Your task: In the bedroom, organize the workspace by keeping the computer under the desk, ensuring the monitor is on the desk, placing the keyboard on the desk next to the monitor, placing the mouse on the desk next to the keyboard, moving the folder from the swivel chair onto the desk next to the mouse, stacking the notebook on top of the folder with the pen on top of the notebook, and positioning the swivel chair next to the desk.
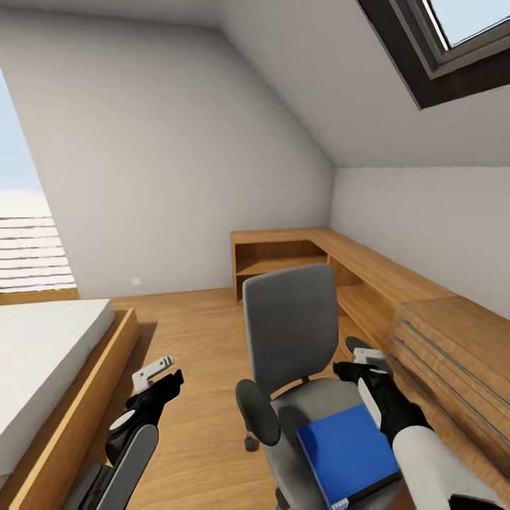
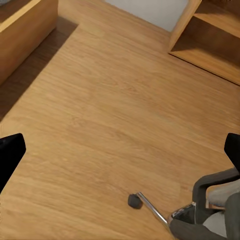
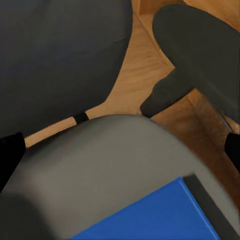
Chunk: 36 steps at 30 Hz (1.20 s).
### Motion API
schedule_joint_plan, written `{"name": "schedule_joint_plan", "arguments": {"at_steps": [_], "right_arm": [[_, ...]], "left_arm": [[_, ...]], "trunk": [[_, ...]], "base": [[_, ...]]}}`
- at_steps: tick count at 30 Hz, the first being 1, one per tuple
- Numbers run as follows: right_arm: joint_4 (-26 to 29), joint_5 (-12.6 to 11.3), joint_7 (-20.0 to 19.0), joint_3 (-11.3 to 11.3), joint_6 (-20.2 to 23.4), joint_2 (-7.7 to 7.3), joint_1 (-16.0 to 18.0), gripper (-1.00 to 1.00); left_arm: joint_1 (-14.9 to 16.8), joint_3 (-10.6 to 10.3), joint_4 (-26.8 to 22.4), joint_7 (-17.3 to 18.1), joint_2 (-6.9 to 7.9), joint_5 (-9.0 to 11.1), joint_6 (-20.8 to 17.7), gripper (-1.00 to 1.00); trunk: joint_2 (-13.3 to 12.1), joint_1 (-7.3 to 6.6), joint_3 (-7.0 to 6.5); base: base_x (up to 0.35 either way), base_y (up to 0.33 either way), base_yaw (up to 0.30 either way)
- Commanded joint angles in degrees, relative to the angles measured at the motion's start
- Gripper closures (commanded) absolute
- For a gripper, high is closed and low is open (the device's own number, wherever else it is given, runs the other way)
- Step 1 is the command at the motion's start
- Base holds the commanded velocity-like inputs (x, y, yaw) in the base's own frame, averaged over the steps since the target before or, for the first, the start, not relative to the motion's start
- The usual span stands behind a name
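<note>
The grey swivel chair (image 1: 290, 333) stands in the middle of the room, its back toward the wooden desk unit (image 1: 382, 273). A blue folder (image 1: 347, 453) lies flat on the chair's seat, toward the seat's right side. My right gripper (image 1: 365, 354) hovers open above the seat's right edge, just beyond the folder. In the right wrist view the folder (image 3: 150, 215), the seat (image 3: 110, 160) and the chair's back (image 3: 60, 60) sit between the spread fingertips (image 3: 10, 155). Left of the chair, my left gripper (image 1: 157, 372) hangs open over bare floor, holding nothing.
A bed (image 1: 42, 361) with a wooden frame fills the left side. The L-shaped wooden unit with shelves (image 1: 276, 262) and drawers (image 1: 453, 368) runs along the right wall. A chair caster (image 2: 134, 201) rests on the wood floor (image 2: 100, 110) under my left gripper.
</note>
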State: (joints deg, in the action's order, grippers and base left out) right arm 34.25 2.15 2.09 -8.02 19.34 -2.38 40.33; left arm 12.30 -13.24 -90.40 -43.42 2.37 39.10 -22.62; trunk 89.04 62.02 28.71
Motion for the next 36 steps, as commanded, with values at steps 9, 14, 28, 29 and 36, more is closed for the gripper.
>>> {"name": "schedule_joint_plan", "arguments": {"at_steps": [9,14,28,29,36], "right_arm": [[-24.2,-0.8,1.8,-0.6,-5.0,-2.92,17.6,-1.00],[-27.8,-3.0,2.8,-1.1,-5.3,-3.33,19.5,-1.00],[-30.8,-3.7,3.1,-1.2,-5.5,-3.56,19.8,-1.00],[-30.9,-3.7,3.1,-1.2,-5.5,-3.59,19.8,-1.00],[-31.2,-3.7,3.1,-1.2,-5.5,-3.96,19.8,-1.00]], "left_arm": [[0.0,3.9,0.2,-0.3,0.08,0.6,-0.3,-1.00],[0.1,4.7,0.3,-0.3,0.03,0.5,-0.3,-1.00],[0.1,4.6,0.0,-0.3,-0.09,0.5,-0.4,-1.00],[0.1,4.6,0.0,-0.3,-0.09,0.5,-0.4,-1.00],[0.0,4.7,0.0,-0.3,-0.09,0.6,-0.4,-1.00]], "trunk": [[3.7,1.98,1.69],[5.7,3.08,2.59],[11.3,6.15,5.10],[11.7,6.37,5.28],[14.5,7.91,6.54]], "base": [[0.000,0.000,0.000],[0.000,0.000,0.000],[0.000,0.000,0.000],[0.000,0.000,0.000],[0.000,0.000,0.000]]}}
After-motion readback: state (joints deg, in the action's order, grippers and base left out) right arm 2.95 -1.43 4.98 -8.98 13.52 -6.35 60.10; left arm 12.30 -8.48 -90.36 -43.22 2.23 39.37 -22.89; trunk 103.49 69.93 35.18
